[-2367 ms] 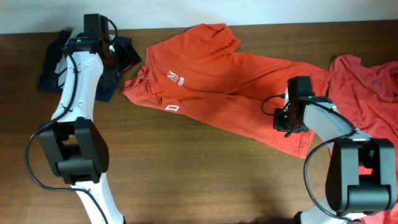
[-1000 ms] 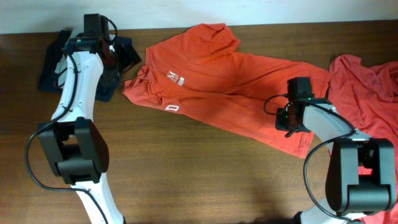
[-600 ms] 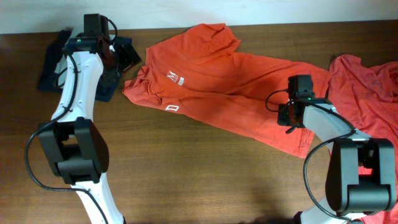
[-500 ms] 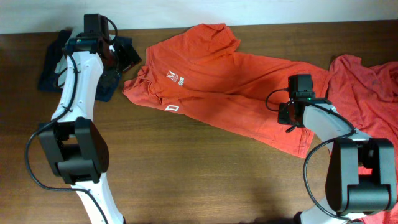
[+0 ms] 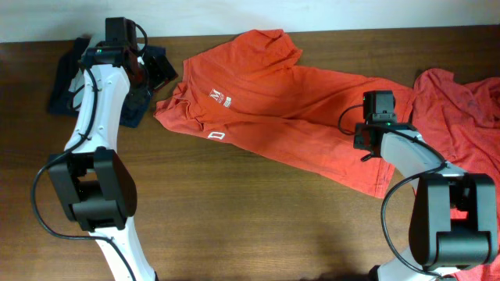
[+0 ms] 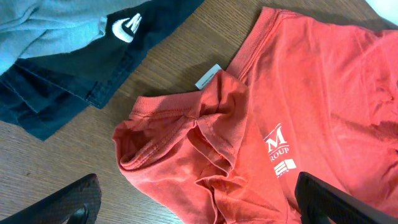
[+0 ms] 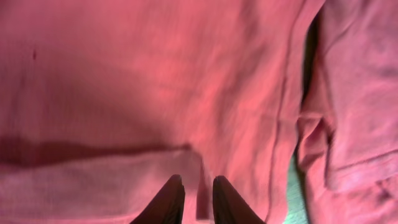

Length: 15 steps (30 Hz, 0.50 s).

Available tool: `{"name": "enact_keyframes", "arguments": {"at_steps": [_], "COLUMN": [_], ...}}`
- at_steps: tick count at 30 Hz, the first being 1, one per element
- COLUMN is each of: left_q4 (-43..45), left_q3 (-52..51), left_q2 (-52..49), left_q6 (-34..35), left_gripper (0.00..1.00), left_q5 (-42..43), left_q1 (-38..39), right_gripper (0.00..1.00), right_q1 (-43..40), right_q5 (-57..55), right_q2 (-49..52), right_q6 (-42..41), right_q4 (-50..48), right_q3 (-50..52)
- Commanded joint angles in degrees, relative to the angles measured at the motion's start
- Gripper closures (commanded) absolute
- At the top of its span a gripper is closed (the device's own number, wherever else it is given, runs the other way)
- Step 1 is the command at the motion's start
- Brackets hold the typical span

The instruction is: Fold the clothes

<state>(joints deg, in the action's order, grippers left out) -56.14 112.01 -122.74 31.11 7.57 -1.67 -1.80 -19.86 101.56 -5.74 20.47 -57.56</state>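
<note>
"Overhead view first: where was the clothing?"

"An orange-red shirt [image 5: 273,101] lay spread across the upper middle of the table [image 5: 234,226], its white chest logo [image 5: 221,97] facing up near the left end. A second red shirt [image 5: 461,101] sat bunched at the right edge, just beside it. Some dark clothes [image 5: 66,82] were heaped in the upper left corner."

"And the grippers?"

"The left gripper [image 6: 199,205] hung spread wide above the shirt's crumpled left end, grasping nothing. The right gripper [image 7: 193,198] was low over the shirt's right end, its tips nearly together with a sliver of red cloth between them. Whether it pinched that cloth, I couldn't tell."
</note>
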Motion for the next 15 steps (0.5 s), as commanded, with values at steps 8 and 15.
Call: {"name": "enact_keyframes", "arguments": {"at_steps": [8,15], "left_q4": [0.04,0.04], "left_q3": [-0.37,-0.37], "left_q2": [-0.26,-0.26], "left_q6": [0.35,0.35], "left_gripper": [0.01,0.01], "left_q5": [0.55,0.55], "left_q1": [0.15,0.17], "right_gripper": [0.71,0.65], "right_q1": [-0.57,-0.55], "right_q5": [-7.41,-3.61], "right_q2": [0.17,-1.68], "right_q6": [9.35,5.20], "right_q4": [-8.52,2.82], "right_q3": [-1.79,-8.37]}}
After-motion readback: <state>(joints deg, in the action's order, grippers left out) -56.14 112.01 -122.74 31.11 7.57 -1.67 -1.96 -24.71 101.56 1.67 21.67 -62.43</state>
